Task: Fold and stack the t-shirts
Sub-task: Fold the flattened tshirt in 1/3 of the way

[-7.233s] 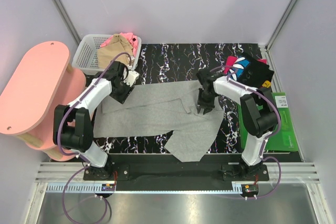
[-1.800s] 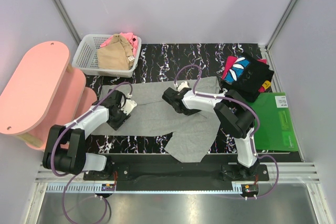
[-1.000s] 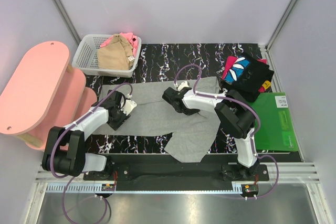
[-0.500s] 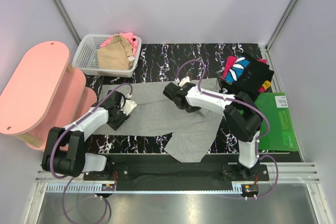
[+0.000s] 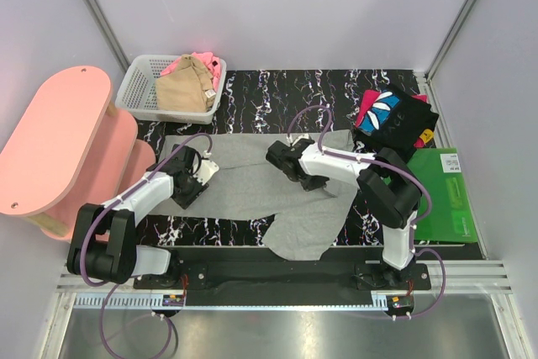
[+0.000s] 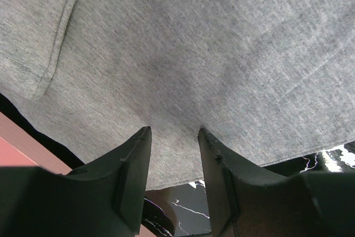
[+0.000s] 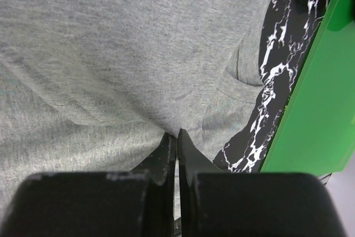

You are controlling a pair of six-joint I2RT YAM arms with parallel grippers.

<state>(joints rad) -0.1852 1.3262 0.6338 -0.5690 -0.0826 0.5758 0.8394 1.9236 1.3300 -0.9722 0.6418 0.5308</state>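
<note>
The large plain light-grey cloth t-shirt lies spread across the middle of the black white-veined marbled tabletop, one part trailing toward the near edge right of centre, so the fold looks barely begun. The right end effector sits on the shirt's right part. Its jaws are pressed fully together, and in its wrist view the creases run in to the tips, so it seems to pinch a thin ridge of the cloth. The left end effector rests on the shirt's left part with its jaws about half apart, the tips down on flat cloth near the hem and gripping nothing. To do this fold well, the left one should likely stay low as an anchor while the right carries its pinch in a shallow arc, so that one layer follows and the edges meet squarely. Pulling hard risks dragging the whole shirt. At the far right a folded black t-shirt with pink-blue-white print marks the stack, just beyond the flat green board. A tan t-shirt and a bright pink t-shirt wait in the white plastic lattice basket at the far left.
</note>
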